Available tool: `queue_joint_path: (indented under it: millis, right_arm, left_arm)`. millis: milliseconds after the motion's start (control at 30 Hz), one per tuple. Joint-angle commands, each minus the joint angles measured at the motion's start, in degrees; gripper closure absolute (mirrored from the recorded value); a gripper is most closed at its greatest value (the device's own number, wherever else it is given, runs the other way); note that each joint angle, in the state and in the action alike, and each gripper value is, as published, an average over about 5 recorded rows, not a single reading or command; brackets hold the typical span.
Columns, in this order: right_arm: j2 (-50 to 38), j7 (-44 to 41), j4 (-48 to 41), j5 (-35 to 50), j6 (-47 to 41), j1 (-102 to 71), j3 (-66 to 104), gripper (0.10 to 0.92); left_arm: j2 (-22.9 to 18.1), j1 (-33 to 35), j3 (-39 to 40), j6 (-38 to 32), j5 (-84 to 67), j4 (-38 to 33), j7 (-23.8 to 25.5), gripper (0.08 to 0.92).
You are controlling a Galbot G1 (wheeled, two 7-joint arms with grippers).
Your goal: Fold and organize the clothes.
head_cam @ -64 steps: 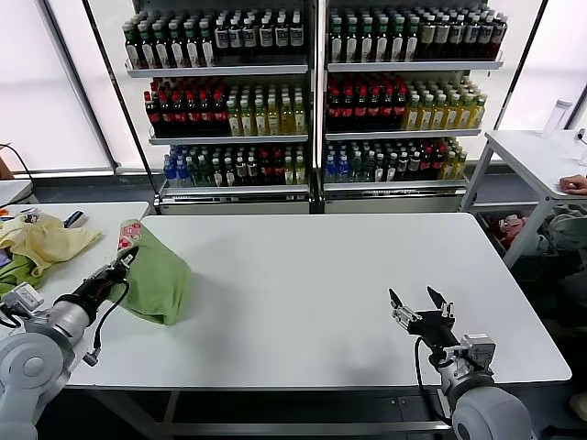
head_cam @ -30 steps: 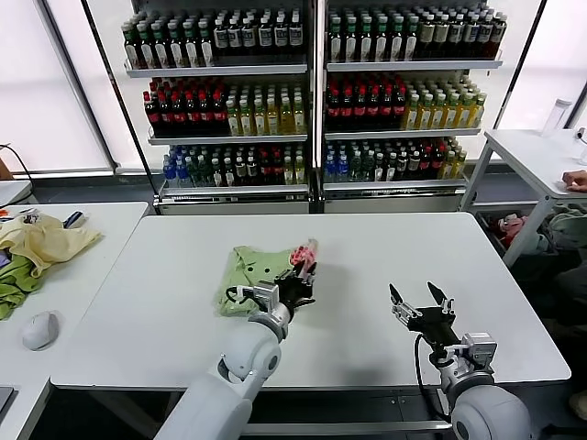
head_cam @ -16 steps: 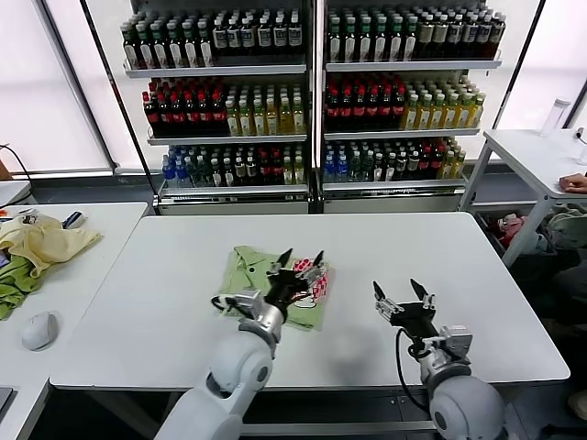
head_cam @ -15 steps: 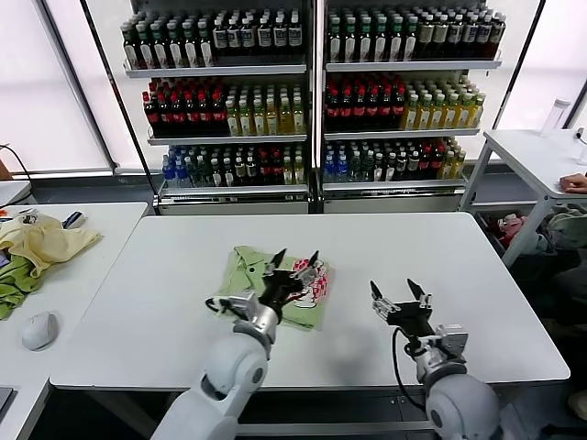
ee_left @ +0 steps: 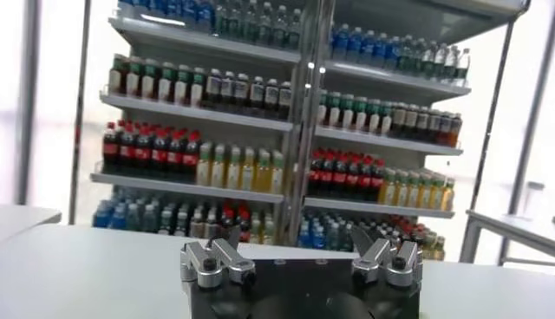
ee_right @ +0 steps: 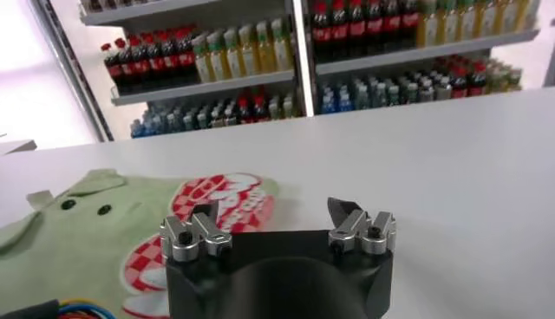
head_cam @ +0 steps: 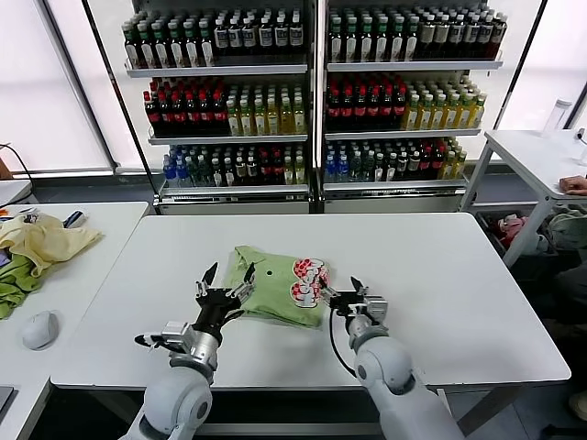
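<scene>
The clothes, a light green T-shirt (head_cam: 271, 291), lie folded on the white table (head_cam: 431, 266), with the red-and-white print (head_cam: 308, 278) facing up at their right end. My left gripper (head_cam: 229, 275) stands open at the shirt's front left edge and holds nothing. My right gripper (head_cam: 344, 291) is open just right of the print, also holding nothing. In the right wrist view the shirt (ee_right: 95, 238) and its print (ee_right: 212, 204) lie just beyond the open right gripper (ee_right: 276, 211). The left wrist view shows the open left gripper (ee_left: 295, 241) and no shirt.
A side table (head_cam: 101, 220) at the left carries a pale yellow garment (head_cam: 46, 240), a darker green cloth (head_cam: 14, 286) and a grey mouse (head_cam: 38, 330). Bottle shelves (head_cam: 312, 92) stand behind the table. Another white table (head_cam: 537, 156) is at the back right.
My left gripper opened, let go of the shirt and drew back toward the front left. My right gripper moved left to the shirt's printed end. The shirt now lies free on the table.
</scene>
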Motion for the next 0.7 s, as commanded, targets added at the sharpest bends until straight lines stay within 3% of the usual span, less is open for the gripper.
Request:
queue_joint_path:
  millis: [33,200,400,700]
  right_arm:
    - [7.3,3.6,-14.4,4.7,-1.9,9.5,-4.6,0.203]
    - [7.0,4.5,-15.1,6.3,-1.9,9.9,-4.3,0.258]
    - [4.7,2.9,-16.2,5.6,-1.2,11.0,-3.9,0.43]
    - [-1.9,-5.4,-19.1,-2.5,-2.3,16.0,-4.0,0.689]
  left_arm:
    - [2.6,5.9,-3.9,-2.4,1.5,-2.5,-0.2,0.177]
    - [2.9,5.9,-3.7,-2.2,1.4,-2.8,-0.4,0.177]
    - [3.1,6.0,-3.7,-2.3,1.3,-2.6,-0.4,0.177]
    - [3.3,5.7,-3.5,-2.1,1.2,-2.3,-0.2,0.177]
